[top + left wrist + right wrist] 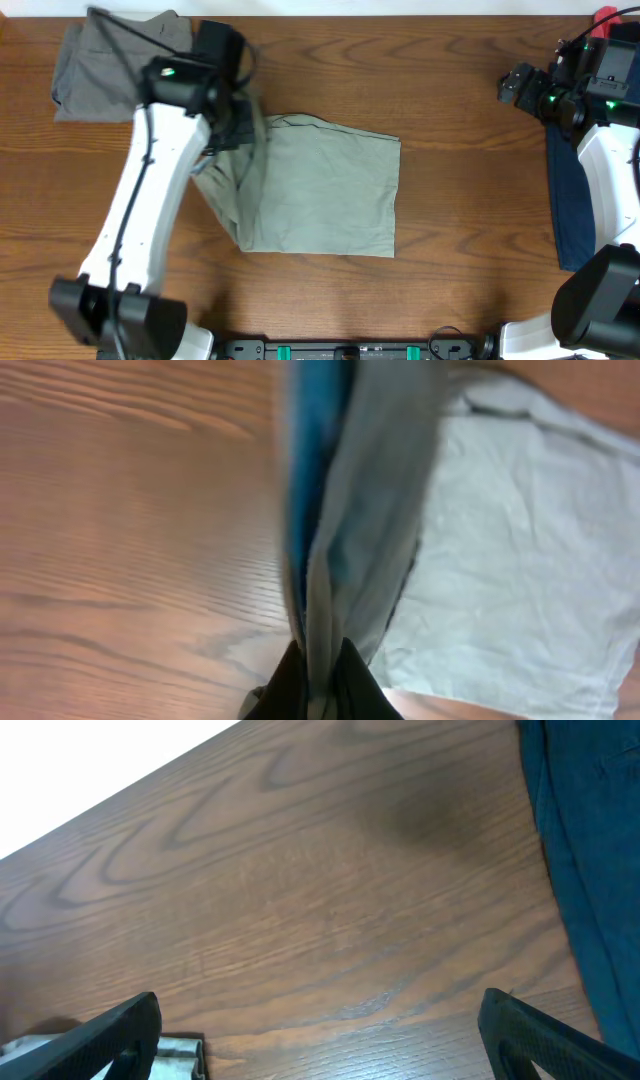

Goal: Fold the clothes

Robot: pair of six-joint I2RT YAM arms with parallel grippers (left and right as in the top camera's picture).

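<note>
the left gripper (318, 672) is pinched tight on a raised fold of the pale khaki shorts (320, 190); the cloth is blurred close to its camera, with a blue streak that may be a label; the rest of the shorts lies flat mid-table; the right gripper (320, 1030) is spread wide over the bare wood of the table (450, 70), holding nothing; the navy garment (568, 200) lies beneath the right arm (610, 170); the grey shorts (100, 60) sit far left, partly hidden by the left arm (150, 190)
</note>
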